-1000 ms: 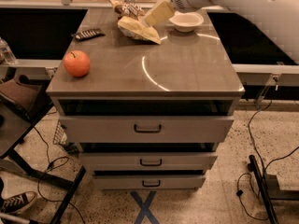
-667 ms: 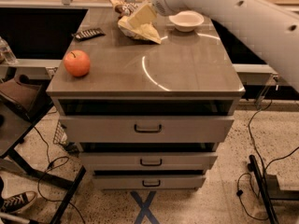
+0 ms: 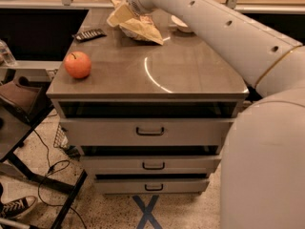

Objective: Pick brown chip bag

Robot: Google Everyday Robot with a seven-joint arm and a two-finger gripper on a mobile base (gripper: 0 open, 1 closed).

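Observation:
The brown chip bag lies at the back of the grey cabinet top. It looks wrinkly and pale yellow-tan, and its far end is hidden. My gripper is at the end of the white arm, which reaches in from the right. It is right at the bag's upper left end, above it or touching it; I cannot tell which.
An orange-red apple sits at the left front of the top. A flat black snack bar lies behind it. A white bowl is at the back right, partly behind the arm. Drawers are below. A chair stands at left.
The arm has swung left and down from the bowl side, bringing the gripper over the chip bag. The arm now fills the right of the view. Apple and snack bar have not moved.

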